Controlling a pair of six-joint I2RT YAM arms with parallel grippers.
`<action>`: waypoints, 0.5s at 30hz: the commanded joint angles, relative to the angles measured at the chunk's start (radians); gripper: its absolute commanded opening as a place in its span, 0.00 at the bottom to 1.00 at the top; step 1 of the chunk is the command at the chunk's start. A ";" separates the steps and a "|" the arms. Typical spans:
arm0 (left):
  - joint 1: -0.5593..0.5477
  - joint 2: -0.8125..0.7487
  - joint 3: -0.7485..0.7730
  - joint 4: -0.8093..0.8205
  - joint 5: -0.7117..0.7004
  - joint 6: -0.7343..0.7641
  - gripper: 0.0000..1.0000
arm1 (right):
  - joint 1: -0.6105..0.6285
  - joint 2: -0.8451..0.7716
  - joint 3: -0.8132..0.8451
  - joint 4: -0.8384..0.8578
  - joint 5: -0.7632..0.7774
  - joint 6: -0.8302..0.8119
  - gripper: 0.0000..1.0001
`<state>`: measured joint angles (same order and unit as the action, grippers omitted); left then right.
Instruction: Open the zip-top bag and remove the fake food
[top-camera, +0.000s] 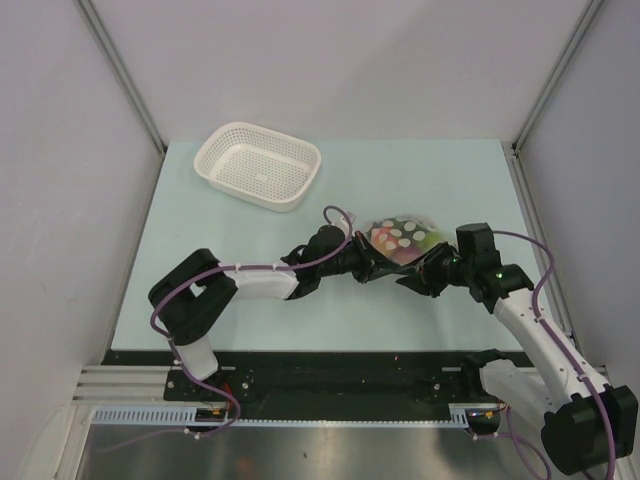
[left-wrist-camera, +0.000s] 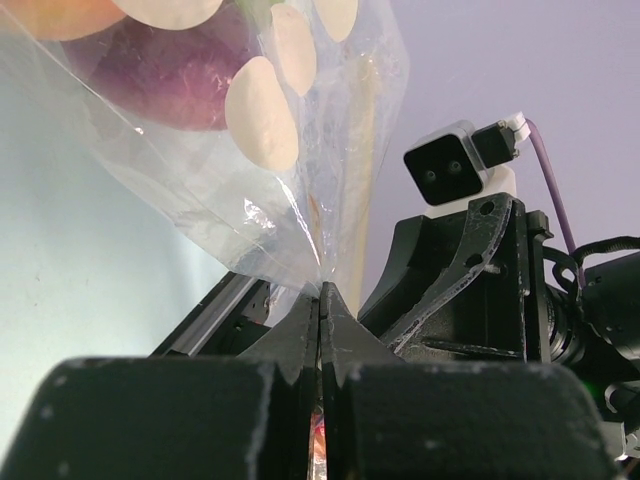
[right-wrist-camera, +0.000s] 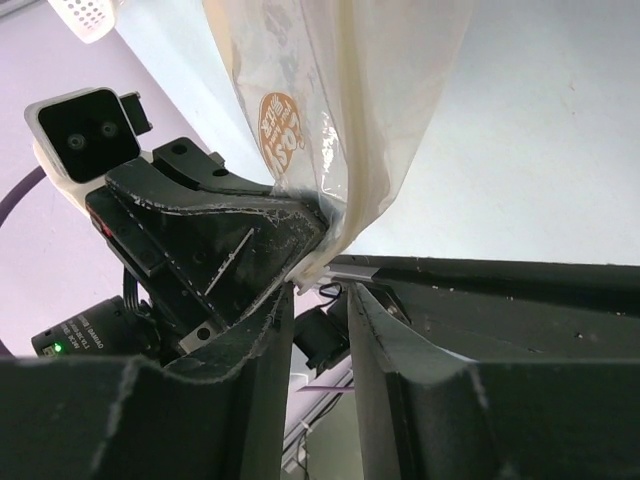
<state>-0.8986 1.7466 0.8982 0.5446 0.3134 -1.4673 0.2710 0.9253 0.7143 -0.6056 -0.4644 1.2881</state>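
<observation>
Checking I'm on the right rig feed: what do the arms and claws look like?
The left arm and right arm have white links and black joints, each trailed by a purple cable. The left claw and right claw are black and wedge-shaped, with scuffed edges. A white camera block sits on each wrist.
</observation>
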 joint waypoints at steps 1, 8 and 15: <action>-0.010 -0.042 -0.013 0.046 -0.004 -0.016 0.00 | 0.004 -0.022 -0.006 0.035 0.027 0.033 0.33; -0.010 -0.042 -0.019 0.057 0.006 -0.018 0.00 | 0.004 -0.029 0.004 0.013 0.043 0.031 0.33; -0.008 -0.047 -0.016 0.054 0.001 -0.013 0.00 | 0.007 -0.029 -0.007 0.018 0.053 0.037 0.30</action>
<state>-0.9012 1.7466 0.8791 0.5587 0.3172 -1.4750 0.2729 0.9108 0.7124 -0.6044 -0.4294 1.3098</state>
